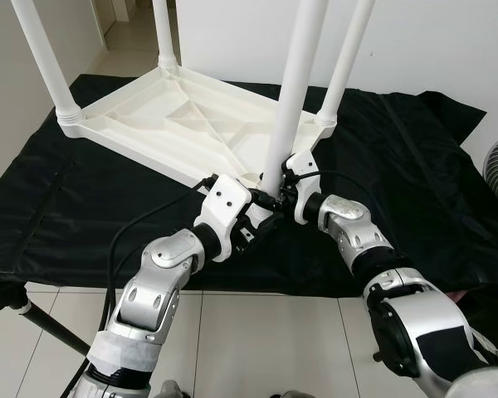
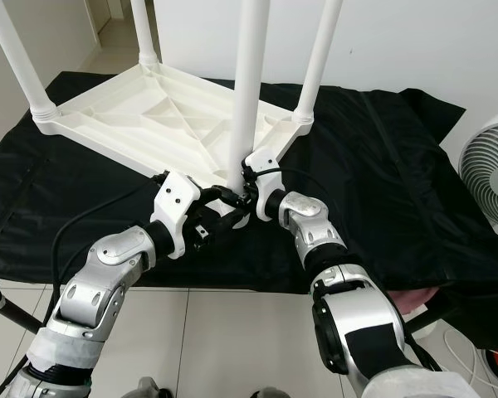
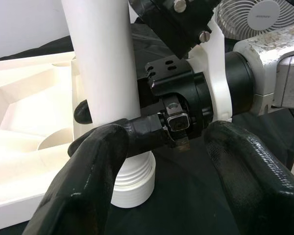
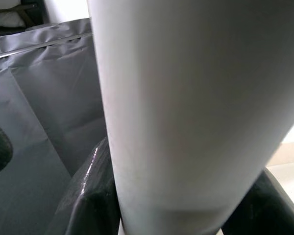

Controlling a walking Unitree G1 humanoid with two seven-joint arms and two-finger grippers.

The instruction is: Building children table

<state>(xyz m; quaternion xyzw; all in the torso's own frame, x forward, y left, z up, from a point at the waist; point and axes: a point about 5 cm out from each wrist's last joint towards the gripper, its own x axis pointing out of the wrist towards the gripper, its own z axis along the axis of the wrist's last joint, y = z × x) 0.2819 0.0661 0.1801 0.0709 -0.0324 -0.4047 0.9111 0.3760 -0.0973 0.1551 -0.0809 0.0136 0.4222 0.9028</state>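
The near white plastic tube leg (image 1: pixel 295 91) stands almost upright, leaning slightly, with its ribbed threaded foot (image 3: pixel 133 183) at the corner socket of the upturned white plastic children's tabletop (image 1: pixel 162 120). That tabletop lies underside up, ribs showing, on a counter draped in black cloth (image 1: pixel 415 166). Three other white legs (image 1: pixel 344 62) already stand in the remaining corners.

The relation that matters is the leg's long axis: it runs up and down, straight out of the socket, so any seating has to be a turn about that vertical line, not a push sideways. In the left wrist view some thread ridges show above the socket rim, so I judge the leg not fully screwed home.

Both tools meet at the leg's base, on opposite sides of it. The right tool (image 1: pixel 284 192) comes in from the robot's right and is pinching the leg just above the thread; in its wrist view the tube (image 4: pixel 186 112) sits between its two black fingers (image 4: pixel 95 196). The left tool (image 1: pixel 257 217) comes from the left and slightly nearer the robot; its fingers (image 3: pixel 93 161) are spread, one brushing the leg's lower end, the other well clear, with the right tool's black wrist between them. The right tool has the working hold, so the twist should come from it.

A white floor fan (image 2: pixel 491 178) stands beyond the counter's right end.
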